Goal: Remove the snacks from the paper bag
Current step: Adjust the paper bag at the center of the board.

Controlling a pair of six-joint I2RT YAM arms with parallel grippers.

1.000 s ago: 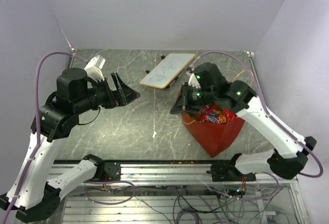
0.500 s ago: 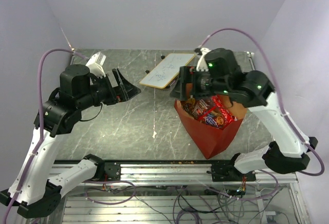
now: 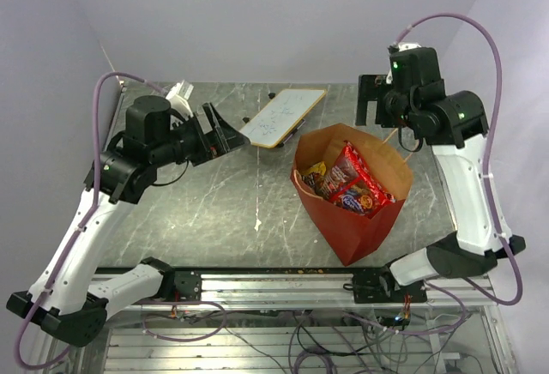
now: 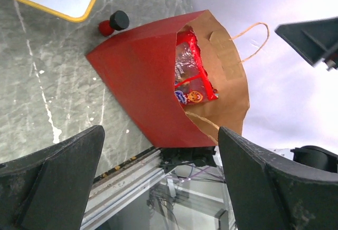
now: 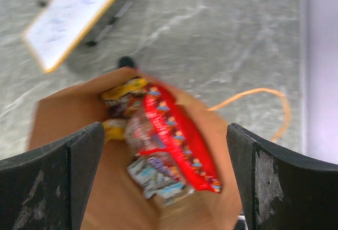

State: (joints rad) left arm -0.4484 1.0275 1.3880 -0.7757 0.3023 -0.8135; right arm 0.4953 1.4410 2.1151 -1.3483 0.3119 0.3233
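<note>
The paper bag (image 3: 353, 226), red outside and brown kraft inside, stands open-mouthed right of the table's middle. Snacks lie inside it: a glossy red chip bag (image 3: 357, 182), a yellow packet (image 3: 314, 171) and a light blue packet (image 5: 158, 180). My right gripper (image 3: 375, 104) hangs open, high above the bag's far right side, touching nothing; its wrist view looks down into the bag (image 5: 63, 114). My left gripper (image 3: 236, 140) is open and empty, left of the bag, pointing toward it. In the left wrist view the bag (image 4: 142, 87) lies ahead, apart from the fingers (image 4: 53, 182).
A white board (image 3: 280, 116) with a yellow rim lies behind the bag. A small red-and-black marker (image 4: 113, 23) sits between the board and the bag. A tan cord handle (image 5: 264, 93) sticks out from the bag's rim above the marble table (image 3: 189, 211). The metal rail (image 3: 274, 284) runs along the near edge.
My right gripper opened, left the bag's rim and rose back to the right. The bag's mouth now gapes wide. My left gripper swung right, toward the bag.
</note>
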